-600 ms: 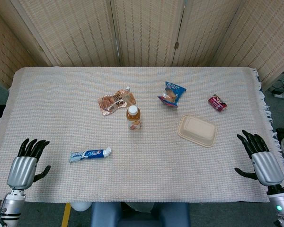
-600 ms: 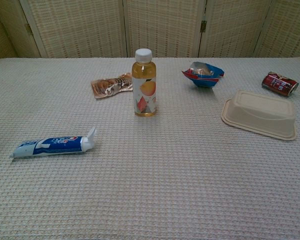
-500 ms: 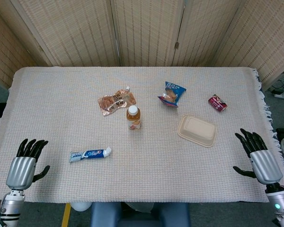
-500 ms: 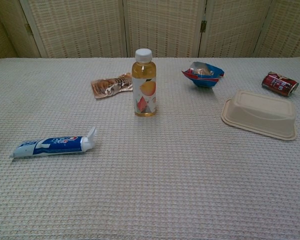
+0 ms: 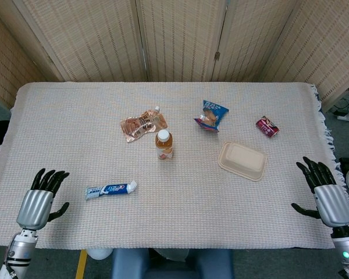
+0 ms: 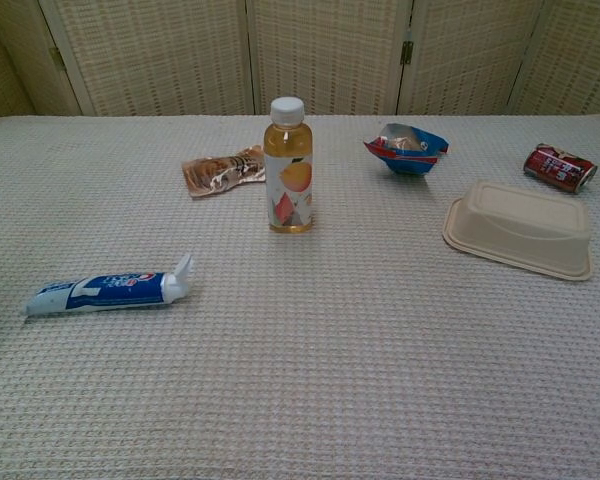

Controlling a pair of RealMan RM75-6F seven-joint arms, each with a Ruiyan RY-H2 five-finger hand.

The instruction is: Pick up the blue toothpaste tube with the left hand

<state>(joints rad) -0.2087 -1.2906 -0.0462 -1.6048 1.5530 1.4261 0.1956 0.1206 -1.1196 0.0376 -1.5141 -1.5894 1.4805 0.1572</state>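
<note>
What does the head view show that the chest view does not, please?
Only the head view shows the left hand and right hand, both empty with fingers apart, at the near table corners. The chest view adds no thing of its own; it only shows the things from lower and closer. Both share the blue toothpaste tube, bottle, pouch, blue snack bag, beige container and red can.

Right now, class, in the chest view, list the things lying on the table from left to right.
Blue toothpaste tube → brown foil pouch → juice bottle → blue snack bag → beige lidded food container → crushed red can.
</note>
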